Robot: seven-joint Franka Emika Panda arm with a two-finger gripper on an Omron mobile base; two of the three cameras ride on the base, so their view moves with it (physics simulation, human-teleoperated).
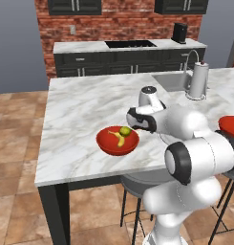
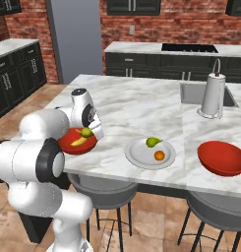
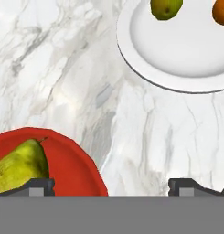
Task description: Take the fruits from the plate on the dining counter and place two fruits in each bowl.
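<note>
- Hand view, left to right: at 7 o'clock sits one red bowl (image 3: 63,164) with a yellow-green pear (image 3: 19,167) inside it; my pincer (image 3: 111,185) hangs over bare marble of the dining counter (image 3: 63,68) just beside that bowl's rim, its fingers spread wide and holding nothing.
- At 1 o'clock in the same view lies the pale plate (image 3: 177,59), with a green fruit (image 3: 166,8) and an orange fruit (image 3: 221,13) at its far edge.
- From the right base view, the near bowl (image 2: 75,142) at 9 o'clock carries a banana (image 2: 78,141) and the pear (image 2: 86,132), so I judge this bowl has its two.
- The plate (image 2: 141,157) sits at the centre with the green fruit (image 2: 151,142) and the orange fruit (image 2: 159,155) near each other but apart; the second bowl (image 2: 223,158) at 3 o'clock looks empty.
- In the left base view the filled bowl (image 1: 117,141) lies at 8 o'clock from my wrist.
- Handling, as I judge it: both remaining fruits look light, firm and smooth-skinned, and likely to roll on the flat plate.
- I would take each across its widest middle, from above, fingers well apart first, squeezing gently so it does not squirt out.
- The green one narrows toward its stem; gripping there risks a slip.
</note>
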